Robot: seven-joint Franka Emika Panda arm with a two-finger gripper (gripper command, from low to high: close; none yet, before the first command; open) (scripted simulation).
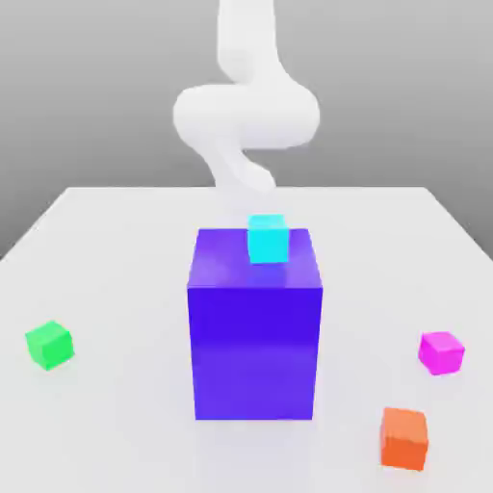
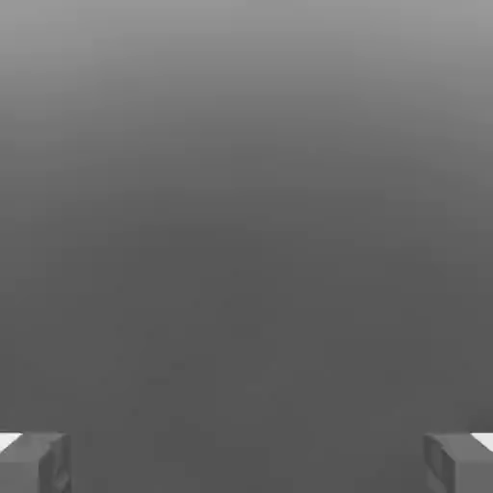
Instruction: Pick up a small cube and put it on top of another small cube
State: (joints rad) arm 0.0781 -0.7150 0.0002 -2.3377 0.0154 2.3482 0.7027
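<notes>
Over at the exterior view's right, apart from the big block, the pink cube (image 1: 441,353) lies on the desk (image 1: 125,250), turned so that an edge points partly toward the near side. Its faces are plain and of one bright colour, the top a little lighter than the sides. Nearer than it, and slightly toward the exterior view's left, is the orange cube (image 1: 403,439), also on the desk, with a gap between the two.

Near the middle of the scene stands the blue block (image 1: 255,349), upright and far larger than any of the cubes, its near face smooth and glossy. The cyan cube (image 1: 268,240) appears to rest on its top, right of the middle in the exterior view, set back from the near edge. Out at the exterior view's left, well apart from the block, the green cube (image 1: 50,345) lies turned at an angle on the desk.

Beyond the block, at the far side of the scene, the white arm (image 1: 246,116) comes down in rounded segments, its lower part pale against the desk. In the hand view the fingers (image 2: 55,464) stand wide open, well apart from each other, with nothing held between them; plain grey shading lies beyond.
</notes>
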